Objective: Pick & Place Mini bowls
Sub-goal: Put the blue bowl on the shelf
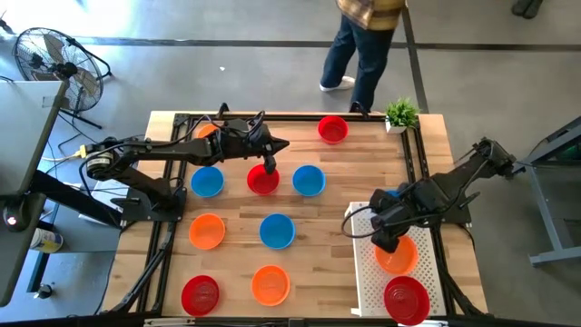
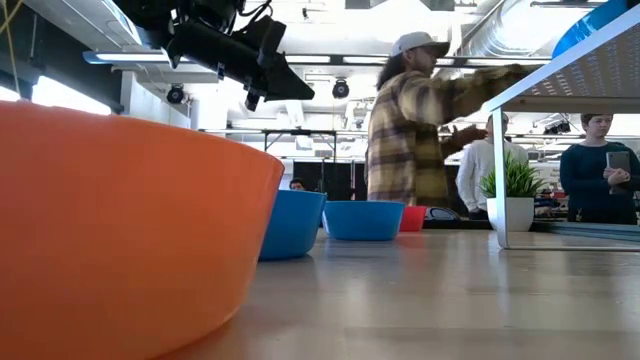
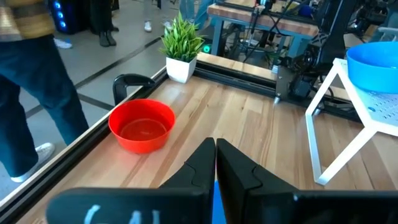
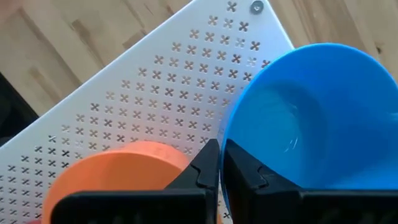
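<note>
Blue bowl [image 4: 311, 118] (tray-side) touching right end effector [image 4: 219, 163].

**Bowls spread over the desk, three on the tray**

Mini bowls [image 1: 276, 231] lay in loose rows across the desk [image 1: 327, 209], well apart from one another. One bowl [image 1: 333, 129] sat alone near the far edge, with a potted plant [image 1: 400, 114] in the far right corner. The perforated tray [image 1: 368, 272] stood at the near right, carrying three bowls. The left hand [image 1: 270, 166] hung over a middle-row bowl [image 1: 263, 180]; the right hand [image 1: 386, 241] hung over the tray.
</note>
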You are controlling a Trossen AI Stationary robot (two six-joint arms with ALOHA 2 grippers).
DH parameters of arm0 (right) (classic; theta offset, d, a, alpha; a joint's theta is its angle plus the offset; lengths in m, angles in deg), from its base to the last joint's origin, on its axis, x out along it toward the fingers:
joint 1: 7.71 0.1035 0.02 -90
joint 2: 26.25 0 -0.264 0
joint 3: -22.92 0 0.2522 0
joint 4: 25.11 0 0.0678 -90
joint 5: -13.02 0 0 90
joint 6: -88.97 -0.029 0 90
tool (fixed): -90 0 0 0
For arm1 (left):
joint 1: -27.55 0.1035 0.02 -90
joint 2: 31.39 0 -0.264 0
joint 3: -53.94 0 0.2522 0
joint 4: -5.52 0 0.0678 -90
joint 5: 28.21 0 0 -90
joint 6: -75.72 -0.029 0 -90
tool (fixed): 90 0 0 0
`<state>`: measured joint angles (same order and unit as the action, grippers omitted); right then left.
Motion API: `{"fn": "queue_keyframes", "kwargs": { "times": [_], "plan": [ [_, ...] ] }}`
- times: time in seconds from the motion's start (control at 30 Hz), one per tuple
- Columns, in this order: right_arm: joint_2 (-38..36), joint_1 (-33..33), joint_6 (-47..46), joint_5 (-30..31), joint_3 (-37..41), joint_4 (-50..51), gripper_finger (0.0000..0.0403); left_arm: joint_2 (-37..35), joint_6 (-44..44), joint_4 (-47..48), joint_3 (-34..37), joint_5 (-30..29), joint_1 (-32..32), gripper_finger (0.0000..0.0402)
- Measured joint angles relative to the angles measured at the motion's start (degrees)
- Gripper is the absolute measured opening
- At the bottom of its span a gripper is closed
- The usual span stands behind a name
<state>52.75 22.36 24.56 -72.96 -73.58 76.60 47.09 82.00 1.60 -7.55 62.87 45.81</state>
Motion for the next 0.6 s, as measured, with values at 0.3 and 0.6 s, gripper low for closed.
{"fn": "queue_keyframes", "kwargs": {
  "times": [0.3,0.6],
  "plan": [
    [0.0,-0.05,0.14,-3.14,0.0,-1.69,0.0031,0.0,0.0,0.28,0.0,0.0,0.0,0.0011],
    [-0.02,-0.05,0.53,-6.05,0.0,-0.89,0.0021,0.02,0.02,0.28,-0.01,0.7,0.01,0.0011]
  ]
}}
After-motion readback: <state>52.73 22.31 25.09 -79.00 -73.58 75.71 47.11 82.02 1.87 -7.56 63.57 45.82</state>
